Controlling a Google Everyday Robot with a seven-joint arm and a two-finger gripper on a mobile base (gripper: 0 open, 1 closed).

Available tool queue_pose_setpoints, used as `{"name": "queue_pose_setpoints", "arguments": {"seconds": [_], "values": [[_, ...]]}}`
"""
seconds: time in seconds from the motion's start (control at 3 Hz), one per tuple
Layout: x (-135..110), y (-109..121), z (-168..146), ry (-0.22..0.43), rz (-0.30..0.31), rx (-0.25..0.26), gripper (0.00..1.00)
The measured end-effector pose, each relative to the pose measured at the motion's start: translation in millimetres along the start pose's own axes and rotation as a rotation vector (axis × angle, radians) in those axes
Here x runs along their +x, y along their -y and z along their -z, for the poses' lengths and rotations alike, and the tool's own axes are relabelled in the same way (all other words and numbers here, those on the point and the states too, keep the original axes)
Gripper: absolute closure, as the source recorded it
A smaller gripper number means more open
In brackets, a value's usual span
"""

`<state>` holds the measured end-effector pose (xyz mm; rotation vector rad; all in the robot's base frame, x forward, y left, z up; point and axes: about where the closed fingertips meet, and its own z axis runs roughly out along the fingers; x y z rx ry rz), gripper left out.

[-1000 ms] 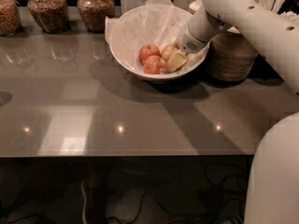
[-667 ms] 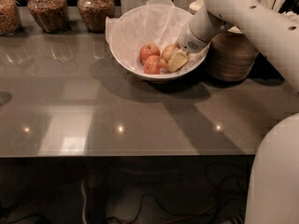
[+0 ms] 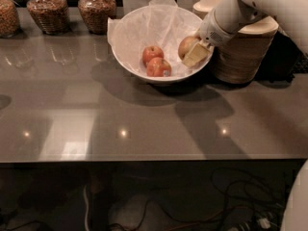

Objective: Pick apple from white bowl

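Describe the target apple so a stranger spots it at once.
Find the big white bowl on the grey table. The apple sits at its right side, held by the end effector. It is the palest, yellowish, unlike the two redder apples beside it.

I lose the clasped apple's (image 3: 185, 44) right side behind my gripper (image 3: 191, 55) at the white bowl's (image 3: 126, 57) right rim; far-left jar (image 3: 6, 16) cut off.

My gripper (image 3: 192, 52): at the right inner wall of the white bowl (image 3: 126, 57), clasped on the apple (image 3: 186, 45).
Right: stacked beige bowls (image 3: 245, 52), just beside my arm, blocking.
Left: two red apples (image 3: 158, 67), near.
Behind: tissue paper (image 3: 161, 13) standing high.
Front: open tabletop (image 3: 144, 124), wide passage.
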<state>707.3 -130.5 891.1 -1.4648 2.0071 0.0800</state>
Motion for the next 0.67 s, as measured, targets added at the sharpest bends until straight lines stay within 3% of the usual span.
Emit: {"name": "queue_pose_setpoints", "arguments": {"seconds": [0.33, 0.67], "values": [[4, -10, 43, 0.081, -0.015, 0.024, 1.0], [13, -35, 87, 0.193, -0.03, 0.021, 1.0]]}}
